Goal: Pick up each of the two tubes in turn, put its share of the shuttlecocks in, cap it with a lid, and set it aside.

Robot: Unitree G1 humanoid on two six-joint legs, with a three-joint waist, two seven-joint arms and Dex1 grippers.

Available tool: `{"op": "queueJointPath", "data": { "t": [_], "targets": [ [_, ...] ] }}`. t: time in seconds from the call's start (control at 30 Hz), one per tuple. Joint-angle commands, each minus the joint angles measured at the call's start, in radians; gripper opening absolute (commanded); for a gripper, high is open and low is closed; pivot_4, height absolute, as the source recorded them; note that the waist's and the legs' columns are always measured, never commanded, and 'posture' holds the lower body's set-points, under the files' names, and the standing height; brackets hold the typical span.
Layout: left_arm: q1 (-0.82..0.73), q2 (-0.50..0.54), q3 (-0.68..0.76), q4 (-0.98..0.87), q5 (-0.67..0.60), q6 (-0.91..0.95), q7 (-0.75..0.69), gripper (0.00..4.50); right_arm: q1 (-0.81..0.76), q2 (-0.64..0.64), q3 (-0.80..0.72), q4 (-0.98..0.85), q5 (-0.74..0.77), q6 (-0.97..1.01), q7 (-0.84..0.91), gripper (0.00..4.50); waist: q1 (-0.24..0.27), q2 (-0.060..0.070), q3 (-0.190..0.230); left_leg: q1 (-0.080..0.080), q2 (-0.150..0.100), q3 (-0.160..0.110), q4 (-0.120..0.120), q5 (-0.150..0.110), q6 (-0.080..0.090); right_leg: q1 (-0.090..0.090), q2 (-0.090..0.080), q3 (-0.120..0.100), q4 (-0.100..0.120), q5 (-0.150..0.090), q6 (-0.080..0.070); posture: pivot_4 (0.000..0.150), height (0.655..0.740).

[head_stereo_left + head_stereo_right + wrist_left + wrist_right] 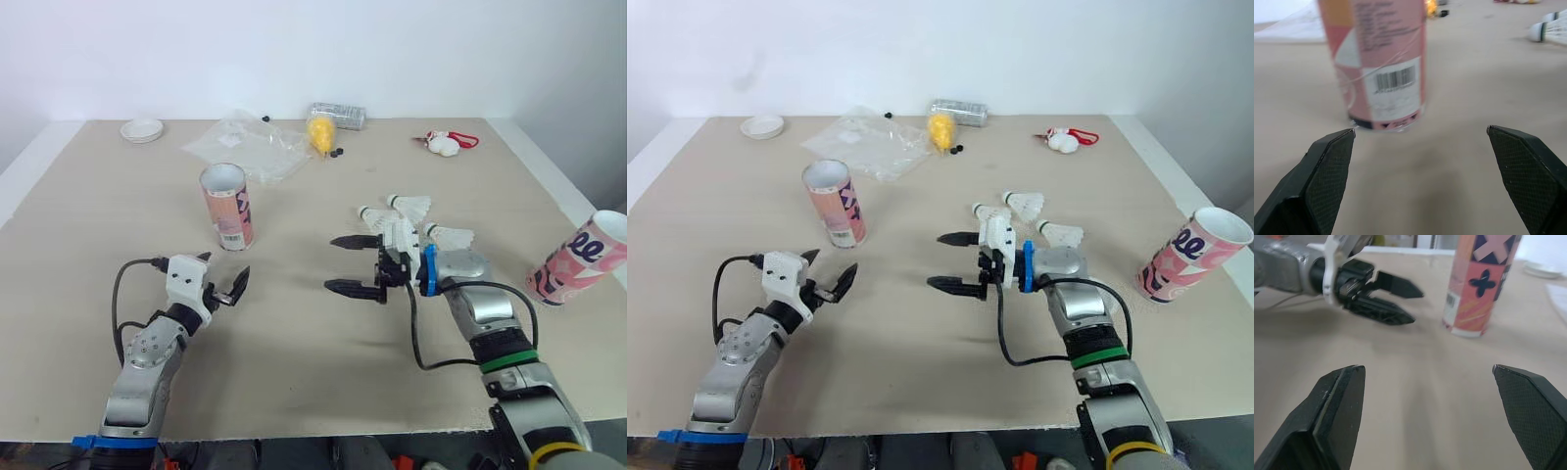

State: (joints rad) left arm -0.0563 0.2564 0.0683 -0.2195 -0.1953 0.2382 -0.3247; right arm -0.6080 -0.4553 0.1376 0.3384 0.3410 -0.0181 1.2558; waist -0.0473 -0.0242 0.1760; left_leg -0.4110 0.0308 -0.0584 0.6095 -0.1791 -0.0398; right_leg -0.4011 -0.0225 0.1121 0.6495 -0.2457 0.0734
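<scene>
Near the upright tube (226, 206), left gripper (225, 268) and right gripper (331, 263) — both gaping wide, empty.

Pink printed tube (226, 206): upright on table (294, 343), mouth open, just ahead of left end effector (223, 269). Second pink tube (578, 259): upright, open mouth raised, well out to right of right end effector (331, 263). Three white shuttlecocks (409, 206): lying clustered close beside right end effector.

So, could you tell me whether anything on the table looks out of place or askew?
No: the right-hand tube sits upright by the right edge of the table, and the other tube stands upright too.
</scene>
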Motion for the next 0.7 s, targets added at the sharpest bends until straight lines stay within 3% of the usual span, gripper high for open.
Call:
{"op": "queueJointPath", "data": {
  "t": [0.03,0.7],
  "targets": [
    [-0.044,-0.002,0.027,0.016,0.004,-0.024,0.024,4.5,-0.026,0.019,-0.028,0.013,0.005,-0.016,-0.01,4.46,0.0,0.0,0.0,0.0,0.0,0.0,0.0,0.0,0.0,0.0,0.0,0.0,0.0,0.0,0.0,0.15,0.74],
    [-0.363,0.026,0.015,0.481,0.017,-0.124,-0.074,4.5,-0.048,0.054,-0.051,0.058,-0.028,-0.032,-0.065,4.46,0.0,0.0,0.0,-0.001,0.0,0.0,0.0,0.001,-0.001,0.0,0.0,-0.001,0.0,0.001,0.0,0.15,0.74]
  ]
}}
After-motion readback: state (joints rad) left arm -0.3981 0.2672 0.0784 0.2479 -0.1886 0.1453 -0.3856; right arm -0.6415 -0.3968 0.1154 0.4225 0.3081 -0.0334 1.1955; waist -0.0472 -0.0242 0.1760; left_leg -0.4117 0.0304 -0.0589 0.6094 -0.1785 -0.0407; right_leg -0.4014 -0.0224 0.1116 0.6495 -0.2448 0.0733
